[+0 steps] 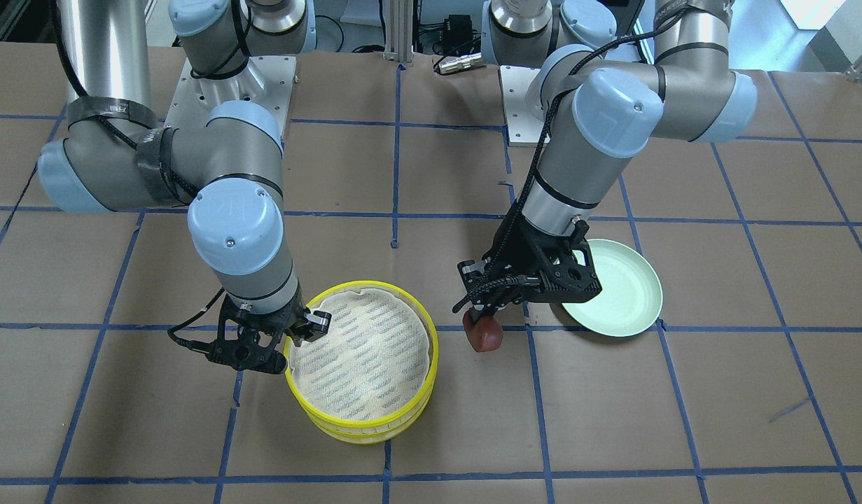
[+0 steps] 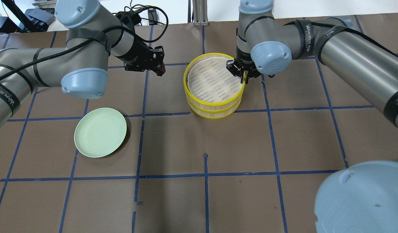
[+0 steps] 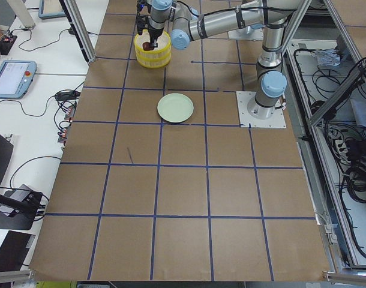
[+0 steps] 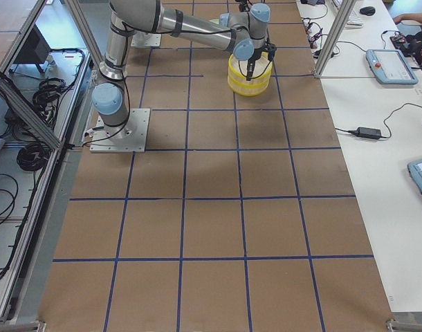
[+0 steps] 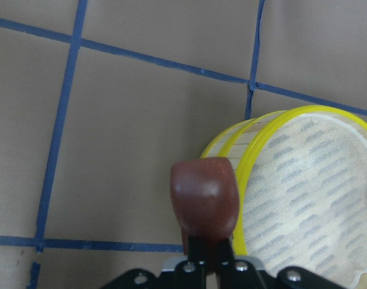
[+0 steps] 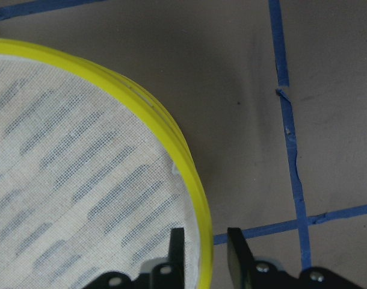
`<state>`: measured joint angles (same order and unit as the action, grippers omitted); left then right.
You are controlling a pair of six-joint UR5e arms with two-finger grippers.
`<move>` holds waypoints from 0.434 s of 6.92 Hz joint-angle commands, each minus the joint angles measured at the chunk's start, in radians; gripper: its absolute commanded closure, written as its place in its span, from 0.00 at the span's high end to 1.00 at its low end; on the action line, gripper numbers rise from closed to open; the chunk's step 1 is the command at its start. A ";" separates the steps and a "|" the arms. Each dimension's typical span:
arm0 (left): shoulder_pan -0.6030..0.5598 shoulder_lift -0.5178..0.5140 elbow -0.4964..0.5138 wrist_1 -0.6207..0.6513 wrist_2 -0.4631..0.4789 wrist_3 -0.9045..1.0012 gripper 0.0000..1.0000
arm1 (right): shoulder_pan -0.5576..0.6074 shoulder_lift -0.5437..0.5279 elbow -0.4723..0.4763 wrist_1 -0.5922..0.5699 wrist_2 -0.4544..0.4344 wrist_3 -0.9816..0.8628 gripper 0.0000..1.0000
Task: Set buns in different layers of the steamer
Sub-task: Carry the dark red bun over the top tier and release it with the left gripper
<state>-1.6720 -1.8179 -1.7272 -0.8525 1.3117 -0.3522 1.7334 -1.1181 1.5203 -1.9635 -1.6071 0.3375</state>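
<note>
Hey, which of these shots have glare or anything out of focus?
Left wrist view: a soft glare spot on the reddish-brown bun. Overhead view: the right arm's joint cap at bottom right looks soft-edged, very near the lens.

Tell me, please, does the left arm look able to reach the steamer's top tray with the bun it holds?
Probably yes. The left gripper holds the brown bun beside the steamer, whose top tray lies bare and uncovered. The right gripper only straddles the opposite rim.
</note>
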 commanded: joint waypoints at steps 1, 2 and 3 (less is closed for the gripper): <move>-0.052 -0.017 0.009 0.036 0.000 -0.100 0.17 | -0.024 -0.020 -0.021 0.006 0.010 -0.011 0.61; -0.086 -0.038 0.018 0.058 0.000 -0.158 0.17 | -0.058 -0.085 -0.031 0.043 0.012 -0.065 0.61; -0.139 -0.088 0.023 0.103 0.007 -0.207 0.15 | -0.092 -0.163 -0.043 0.164 0.021 -0.113 0.62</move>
<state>-1.7561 -1.8601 -1.7115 -0.7919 1.3132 -0.4965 1.6807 -1.1991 1.4917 -1.9033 -1.5947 0.2789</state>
